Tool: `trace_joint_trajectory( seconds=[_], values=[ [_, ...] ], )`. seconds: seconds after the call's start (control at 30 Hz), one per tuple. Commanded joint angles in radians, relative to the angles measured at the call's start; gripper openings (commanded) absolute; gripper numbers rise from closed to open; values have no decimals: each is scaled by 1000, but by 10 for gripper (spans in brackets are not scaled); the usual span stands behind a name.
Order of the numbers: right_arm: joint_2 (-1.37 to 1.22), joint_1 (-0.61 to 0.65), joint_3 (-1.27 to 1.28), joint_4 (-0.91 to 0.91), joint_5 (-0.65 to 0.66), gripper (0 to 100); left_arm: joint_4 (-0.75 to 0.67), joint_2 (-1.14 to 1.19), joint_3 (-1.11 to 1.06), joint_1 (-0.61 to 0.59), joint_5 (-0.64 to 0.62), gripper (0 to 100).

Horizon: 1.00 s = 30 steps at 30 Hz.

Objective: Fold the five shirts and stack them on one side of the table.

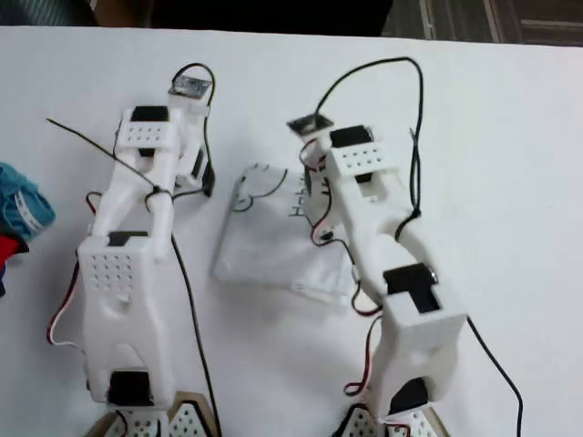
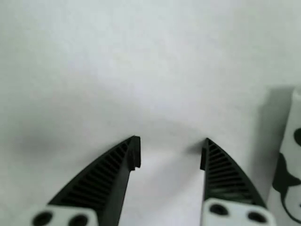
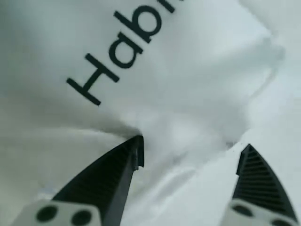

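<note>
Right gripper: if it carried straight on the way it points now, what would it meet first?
The white shirt. The right gripper is open and points down onto its printed fabric, nothing in between; one fingertip may be touching the cloth, though depth is hard to judge.

In the high view my right arm (image 1: 383, 218) covers the white shirt's (image 1: 264, 241) right side, so I can't see all of that edge. At the surface's (image 1: 510, 137) left edge, a blue cloth (image 1: 20, 205) and a red cloth (image 1: 7, 248) are cut off; I can't tell whether they're shirts. In the right wrist view, the shirt's black lettering (image 3: 127, 52) runs out of frame.
</note>
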<state>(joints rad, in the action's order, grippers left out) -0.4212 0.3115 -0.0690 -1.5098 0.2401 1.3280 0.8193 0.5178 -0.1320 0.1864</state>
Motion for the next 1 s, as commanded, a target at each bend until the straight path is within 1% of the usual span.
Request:
trace_joint_trajectory(
  seconds=[0.0,0.1,0.23,0.37,0.4,0.47,0.6,0.67,0.77,0.83,0.9,0.97],
  values=[
    [-53,-39,-5,7,-11,324,-32,6,10,-3,-9,225],
    [-107,-59,-3,-10,-46,324,-32,6,10,-3,-9,225],
    [-160,-58,-3,-12,-51,323,-32,6,10,-3,-9,225],
    [-199,-22,-9,-5,-44,318,-32,6,10,-3,-9,225],
    [-208,-5,-9,-5,-43,303,-32,6,10,-3,-9,225],
    [-231,24,-29,-8,-41,227,-32,6,10,-3,-9,225],
    [-271,39,-95,-12,-41,12,-32,6,10,-3,-9,225],
    [-283,31,-115,-13,-41,29,-32,6,10,-3,-9,225],
    [-292,24,-127,-13,-40,22,-32,6,10,-3,-9,225],
    [-286,4,-127,-7,-11,22,-32,6,10,-3,-9,225],
    [-285,-44,-137,-5,43,22,-32,6,10,-3,-9,225],
    [-292,-117,-164,-5,81,22,-32,6,10,-3,-9,225]
  ],
)
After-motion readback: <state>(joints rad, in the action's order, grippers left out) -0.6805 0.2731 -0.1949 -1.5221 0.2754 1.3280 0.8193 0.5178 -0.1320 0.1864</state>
